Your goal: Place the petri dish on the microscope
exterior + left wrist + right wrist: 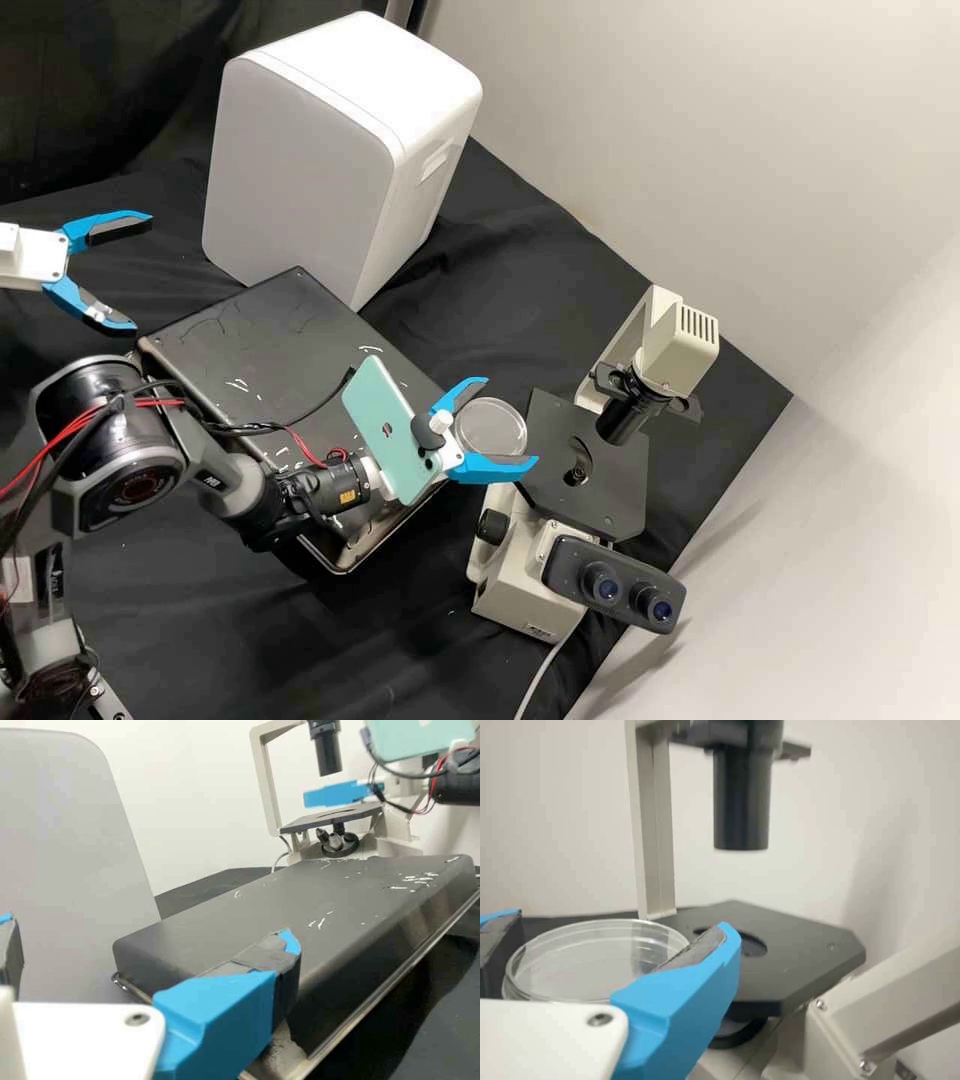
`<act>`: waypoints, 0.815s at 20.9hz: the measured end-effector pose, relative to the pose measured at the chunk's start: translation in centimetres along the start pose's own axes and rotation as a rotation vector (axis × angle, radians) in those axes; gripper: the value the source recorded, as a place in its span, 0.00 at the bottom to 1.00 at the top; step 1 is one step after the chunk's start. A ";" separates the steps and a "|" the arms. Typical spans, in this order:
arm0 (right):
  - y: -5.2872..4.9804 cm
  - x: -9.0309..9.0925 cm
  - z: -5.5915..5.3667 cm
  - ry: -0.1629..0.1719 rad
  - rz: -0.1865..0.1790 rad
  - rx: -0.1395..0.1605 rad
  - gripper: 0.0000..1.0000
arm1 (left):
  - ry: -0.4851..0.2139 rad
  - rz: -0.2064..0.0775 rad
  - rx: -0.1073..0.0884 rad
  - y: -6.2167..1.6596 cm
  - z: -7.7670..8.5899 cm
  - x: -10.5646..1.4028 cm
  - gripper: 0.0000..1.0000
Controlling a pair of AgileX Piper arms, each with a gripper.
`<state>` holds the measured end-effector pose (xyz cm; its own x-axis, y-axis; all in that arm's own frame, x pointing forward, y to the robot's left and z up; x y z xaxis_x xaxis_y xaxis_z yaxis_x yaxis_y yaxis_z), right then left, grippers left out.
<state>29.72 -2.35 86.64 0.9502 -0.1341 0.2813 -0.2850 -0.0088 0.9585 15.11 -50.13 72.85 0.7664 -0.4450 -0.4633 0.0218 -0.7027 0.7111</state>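
A clear round petri dish (490,424) (592,960) is held between the blue fingers of my right gripper (505,422) (615,930), which is shut on it. The dish hangs just short of the near left edge of the black stage (600,470) (795,952) of the cream microscope (545,560), with the dark lens tube (741,787) above and beyond it. My left gripper (135,272) (146,934) stands open with nothing in it at the far left of the bench, beside the dark tray (250,340) (315,922).
A big white box (340,150) stands at the back behind the tray. The tray lies between the two arms, its corner under the right wrist. The microscope's eyepieces (625,592) jut toward the bench's front edge. A white wall runs along the right.
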 end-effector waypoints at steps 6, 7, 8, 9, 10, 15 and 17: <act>-0.5 1.8 0.5 -0.033 0.000 -0.021 0.00 | 0.007 -0.011 0.007 -0.21 0.0 0.1 1.00; -0.3 2.2 0.6 -0.038 0.002 -0.024 0.00 | 0.007 -0.011 0.007 -0.21 0.0 0.1 1.00; -0.2 2.5 0.7 -0.042 0.005 -0.024 0.00 | 0.007 -0.010 0.007 -0.18 0.0 0.1 1.00; 0.0 2.8 0.9 -0.050 0.013 -0.024 0.00 | 0.007 -0.009 0.006 -0.16 0.0 0.1 1.00; 0.4 3.1 1.1 -0.055 0.025 -0.024 0.00 | 0.005 -0.009 0.006 -0.16 0.1 0.1 1.00; 0.7 3.7 2.1 -0.087 0.035 -0.026 0.00 | 0.005 -0.017 0.003 -0.32 0.1 0.2 1.00; 0.5 4.1 2.3 -0.093 0.029 -0.025 0.00 | 0.005 -0.017 0.003 -0.32 0.1 0.2 1.00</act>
<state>33.18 -5.21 88.17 0.9256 -0.2250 0.3045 -0.3078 0.0213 0.9512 15.22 -50.03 72.49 0.7694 -0.4297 -0.4727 0.0329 -0.7123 0.7011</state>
